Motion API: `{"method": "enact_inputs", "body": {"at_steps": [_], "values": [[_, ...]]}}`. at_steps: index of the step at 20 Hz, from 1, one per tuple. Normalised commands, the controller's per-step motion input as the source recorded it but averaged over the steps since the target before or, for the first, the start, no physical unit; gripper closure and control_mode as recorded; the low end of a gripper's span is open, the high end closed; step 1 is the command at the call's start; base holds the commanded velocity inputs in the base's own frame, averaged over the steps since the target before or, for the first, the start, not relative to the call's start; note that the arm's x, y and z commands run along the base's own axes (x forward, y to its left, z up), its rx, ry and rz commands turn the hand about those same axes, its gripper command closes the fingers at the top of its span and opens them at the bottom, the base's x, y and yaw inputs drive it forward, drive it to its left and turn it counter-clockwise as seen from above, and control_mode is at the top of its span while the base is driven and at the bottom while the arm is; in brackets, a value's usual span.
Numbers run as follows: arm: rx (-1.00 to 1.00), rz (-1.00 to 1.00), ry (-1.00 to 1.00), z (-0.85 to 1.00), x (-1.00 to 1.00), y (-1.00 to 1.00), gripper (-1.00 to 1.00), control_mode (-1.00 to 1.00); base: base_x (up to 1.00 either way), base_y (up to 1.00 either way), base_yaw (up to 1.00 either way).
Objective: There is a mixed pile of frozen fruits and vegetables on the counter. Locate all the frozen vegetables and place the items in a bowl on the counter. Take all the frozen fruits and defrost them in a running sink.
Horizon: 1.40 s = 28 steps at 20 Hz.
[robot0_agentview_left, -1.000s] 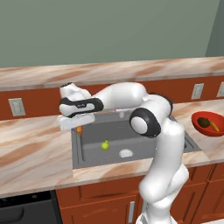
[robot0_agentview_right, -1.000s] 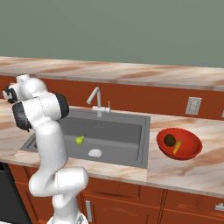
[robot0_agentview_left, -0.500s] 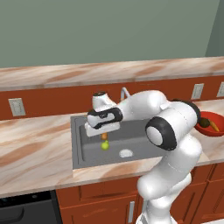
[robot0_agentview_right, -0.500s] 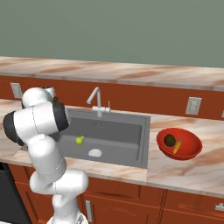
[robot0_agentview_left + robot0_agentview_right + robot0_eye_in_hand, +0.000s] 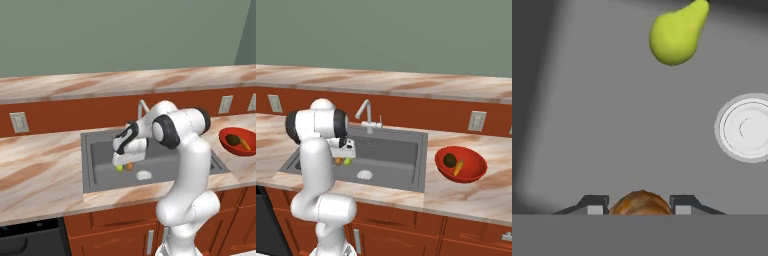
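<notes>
The gripper [image 5: 641, 205] hangs low inside the dark grey sink [image 5: 100, 170], its two fingers clamped on the small orange-brown fruit [image 5: 641, 202], which sits between the tips in the hand view and shows as an orange spot under the hand in the left base view. On the sink floor, ahead of the held fruit and apart from it, lies the yellow-green pear [image 5: 677, 32]; the round pale drain [image 5: 746, 127] is off to one side of it, well clear of both fruits. Doing this step well looks like a matter of a gentle release: lower until the fruit is nearly on the sink floor, then part the fingers, so the round piece settles rather than drops and rolls. Letting go on bare floor beside the pear, not on top of it and not over the drain, seems the safer choice, since a ball landing on another ball would likely skid away. The silver faucet [image 5: 365, 114] stands at the sink's back edge, and I cannot tell whether water runs. The red bowl [image 5: 474, 172] on the counter [image 5: 491, 197] beside the sink holds the carrot [image 5: 458, 167] and the dark brown lump [image 5: 449, 159], so the vegetable half appears finished.
</notes>
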Motion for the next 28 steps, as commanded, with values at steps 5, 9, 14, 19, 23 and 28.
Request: {"method": "enact_inputs", "body": {"at_steps": [5, 9, 14, 19, 23, 28], "values": [[-0.08, 0.24, 0.06, -0.42, 0.56, 0.04, 1.00, -1.00, 0.00, 0.00, 0.00], [-0.14, -0.06, 0.00, -0.16, 0.77, 0.19, 1.00, -1.00, 0.00, 0.00, 0.00], [-0.07, -0.25, -0.02, -0.45, 0.46, 0.05, 1.00, -1.00, 0.00, 0.00, 0.00], [-0.03, -0.38, 0.07, -0.48, 0.19, -0.04, 1.00, -1.00, 0.00, 0.00, 0.00], [-0.02, -0.27, 0.15, -0.28, 0.21, -0.22, 1.00, -1.00, 0.00, 0.00, 0.00], [-0.02, -0.20, 0.15, -0.27, 0.00, -0.14, 1.00, -1.00, 0.00, 0.00, 0.00]]}}
